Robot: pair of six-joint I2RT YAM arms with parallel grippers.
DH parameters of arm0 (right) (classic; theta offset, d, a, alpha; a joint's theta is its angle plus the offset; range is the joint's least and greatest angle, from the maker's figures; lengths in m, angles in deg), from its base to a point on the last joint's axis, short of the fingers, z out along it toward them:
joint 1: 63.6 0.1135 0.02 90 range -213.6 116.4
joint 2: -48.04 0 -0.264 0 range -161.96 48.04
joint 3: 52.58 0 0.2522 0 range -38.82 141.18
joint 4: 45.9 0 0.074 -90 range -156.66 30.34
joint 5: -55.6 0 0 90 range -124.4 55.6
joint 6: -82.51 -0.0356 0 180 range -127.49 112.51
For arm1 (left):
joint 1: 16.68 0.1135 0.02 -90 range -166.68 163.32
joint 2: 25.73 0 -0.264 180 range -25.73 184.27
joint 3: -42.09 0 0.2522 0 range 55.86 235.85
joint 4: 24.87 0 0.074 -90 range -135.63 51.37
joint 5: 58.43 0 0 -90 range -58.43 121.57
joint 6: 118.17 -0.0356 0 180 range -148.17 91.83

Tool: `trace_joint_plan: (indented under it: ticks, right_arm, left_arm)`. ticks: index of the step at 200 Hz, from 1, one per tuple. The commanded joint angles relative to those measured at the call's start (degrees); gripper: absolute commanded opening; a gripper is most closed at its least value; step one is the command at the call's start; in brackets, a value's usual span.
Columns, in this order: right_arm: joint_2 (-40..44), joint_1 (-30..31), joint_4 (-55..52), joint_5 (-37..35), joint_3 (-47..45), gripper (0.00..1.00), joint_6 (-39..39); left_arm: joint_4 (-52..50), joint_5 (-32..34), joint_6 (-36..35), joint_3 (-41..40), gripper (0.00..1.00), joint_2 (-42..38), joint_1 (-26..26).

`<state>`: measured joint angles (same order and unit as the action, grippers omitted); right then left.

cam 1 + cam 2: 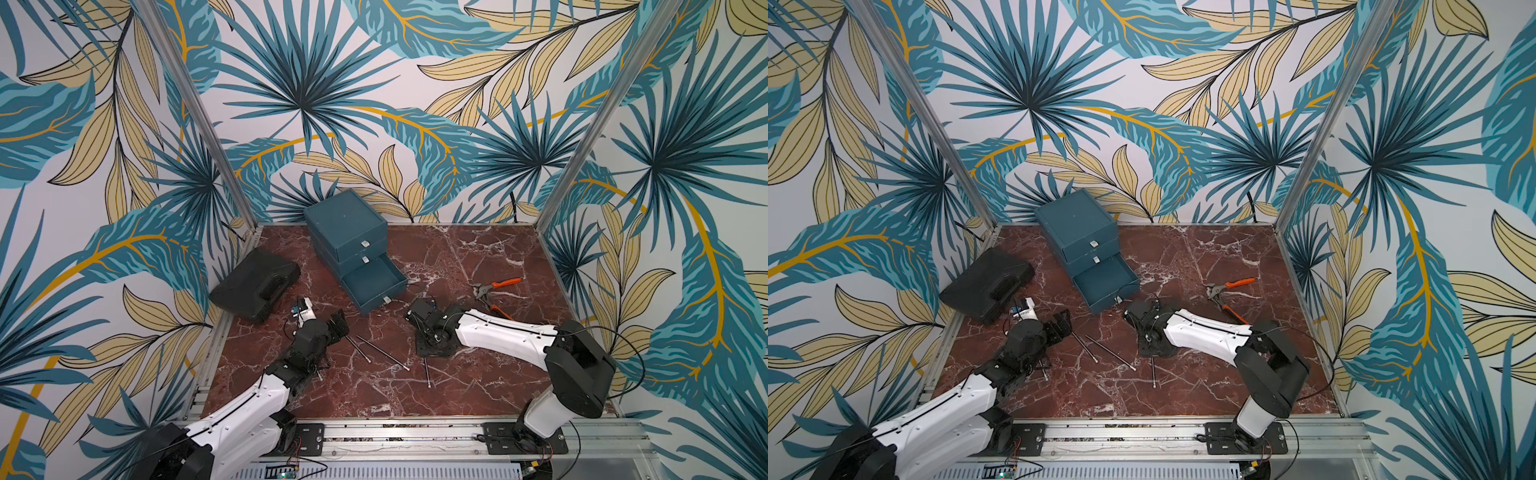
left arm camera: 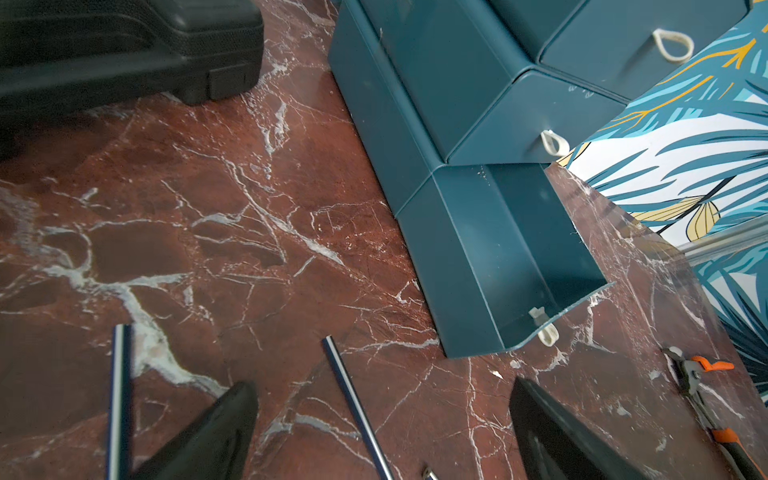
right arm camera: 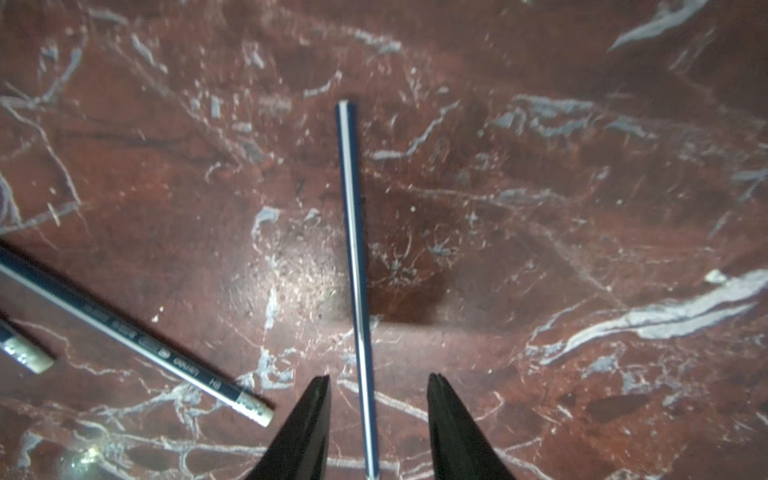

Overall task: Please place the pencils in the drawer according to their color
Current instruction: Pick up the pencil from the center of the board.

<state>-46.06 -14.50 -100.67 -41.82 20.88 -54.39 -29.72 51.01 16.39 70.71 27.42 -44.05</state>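
Note:
The teal drawer chest (image 1: 345,232) (image 1: 1075,230) stands at the back, its bottom drawer (image 1: 374,286) (image 2: 519,249) pulled out; no pencil shows inside it. Four dark pencils lie on the marble in front. My left gripper (image 1: 338,326) (image 2: 382,384) is open wide and low over one pencil (image 1: 359,349) (image 2: 357,407), with a second pencil (image 1: 382,352) (image 2: 120,395) alongside. My right gripper (image 1: 428,351) (image 3: 378,382) points down, open, its fingers astride a third pencil (image 1: 427,372) (image 3: 353,249) without touching it.
A flat black case (image 1: 255,284) (image 2: 124,50) lies left of the chest. Orange-handled pliers (image 1: 496,291) (image 2: 698,390) lie at the right. In the right wrist view, two other pencils (image 3: 124,328) (image 3: 25,353) lie beside the gripper.

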Motion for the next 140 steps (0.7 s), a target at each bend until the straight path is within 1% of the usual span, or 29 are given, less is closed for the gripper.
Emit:
trace_joint_plan:
  ticks: [1,77,140]
  right_arm:
    - [-0.68,1.29,-1.20,2.03,-1.21,0.41,-0.26]
    - [-3.90,1.61,1.02,3.98,-3.12,0.34,-2.07]
    - [-9.17,1.63,2.04,5.46,-3.01,0.24,-1.43]
  left_arm:
    - [1.34,-0.63,0.78,-0.70,1.00,0.12,0.28]
    - [0.67,-0.38,1.07,-0.75,1.00,-0.19,0.31]
    - [-1.56,1.90,0.80,-0.79,1.00,-2.32,0.30]
